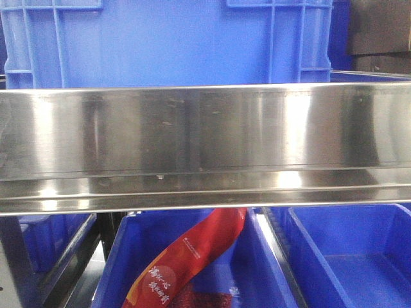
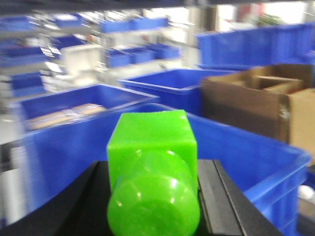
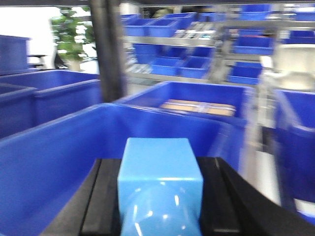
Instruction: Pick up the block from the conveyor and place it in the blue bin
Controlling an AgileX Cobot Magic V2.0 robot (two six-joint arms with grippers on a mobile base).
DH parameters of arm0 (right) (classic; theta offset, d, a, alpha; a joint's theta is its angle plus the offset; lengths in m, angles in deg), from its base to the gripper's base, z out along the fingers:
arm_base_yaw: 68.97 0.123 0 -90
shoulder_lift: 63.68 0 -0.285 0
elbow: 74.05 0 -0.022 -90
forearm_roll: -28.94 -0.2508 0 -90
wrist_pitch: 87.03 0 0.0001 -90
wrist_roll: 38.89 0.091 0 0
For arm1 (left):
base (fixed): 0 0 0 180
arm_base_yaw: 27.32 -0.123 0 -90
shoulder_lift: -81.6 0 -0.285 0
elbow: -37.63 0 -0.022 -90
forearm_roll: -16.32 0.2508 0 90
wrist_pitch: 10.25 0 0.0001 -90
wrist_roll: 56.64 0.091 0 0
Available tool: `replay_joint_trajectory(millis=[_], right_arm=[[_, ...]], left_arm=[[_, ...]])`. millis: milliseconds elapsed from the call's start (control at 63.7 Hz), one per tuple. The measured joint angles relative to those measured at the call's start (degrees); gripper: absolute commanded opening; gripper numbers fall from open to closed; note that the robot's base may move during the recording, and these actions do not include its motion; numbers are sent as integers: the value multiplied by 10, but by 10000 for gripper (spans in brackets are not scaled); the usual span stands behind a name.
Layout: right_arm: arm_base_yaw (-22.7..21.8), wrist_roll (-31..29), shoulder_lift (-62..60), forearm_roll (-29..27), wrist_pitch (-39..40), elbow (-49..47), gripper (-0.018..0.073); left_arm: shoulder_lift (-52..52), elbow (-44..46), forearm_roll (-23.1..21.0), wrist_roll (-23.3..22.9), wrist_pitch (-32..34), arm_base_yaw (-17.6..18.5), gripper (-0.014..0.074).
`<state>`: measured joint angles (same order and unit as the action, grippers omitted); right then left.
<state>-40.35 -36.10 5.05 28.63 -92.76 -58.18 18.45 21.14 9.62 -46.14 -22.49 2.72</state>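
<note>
- The left gripper (image 2: 153,196) is clamping the green block (image 2: 151,140), its fingers pressing the flat side faces at 9 and 3 o'clock.
- The right gripper (image 3: 160,196) is clamping the light-blue block (image 3: 160,164) the same way.
- Both blocks are appearing as rigid, glossy moulded plastic, probably light and slippery. The flat sides are offering a surer hold than the rounded stud.
- A blue bin (image 2: 59,147) is standing beyond the green block at 12 o'clock.
- The same bin (image 3: 49,152) is standing beyond the light-blue block.

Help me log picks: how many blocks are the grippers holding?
2. The green block is clamped in the left gripper; the light blue block is clamped in the right gripper. The front view shows none; others may be hidden.
</note>
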Motion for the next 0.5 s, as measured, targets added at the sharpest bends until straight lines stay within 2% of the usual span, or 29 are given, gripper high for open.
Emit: replay_joint_trajectory(millis=[126,345,408,502], right_arm=[[24,0,51,0,40,-22,-162],[34,0,136,0,81,-53,-160],[34,0,150,0,81,-59,-128],[35,0,169,0,74,-63,7]], left_arm=[[-96,63,0,0,11,20,-111],[-220,149,0,0,23,21,-111],[-241,156,0,0,23,21,-111],[-256,156,0,0,21,21,-110]])
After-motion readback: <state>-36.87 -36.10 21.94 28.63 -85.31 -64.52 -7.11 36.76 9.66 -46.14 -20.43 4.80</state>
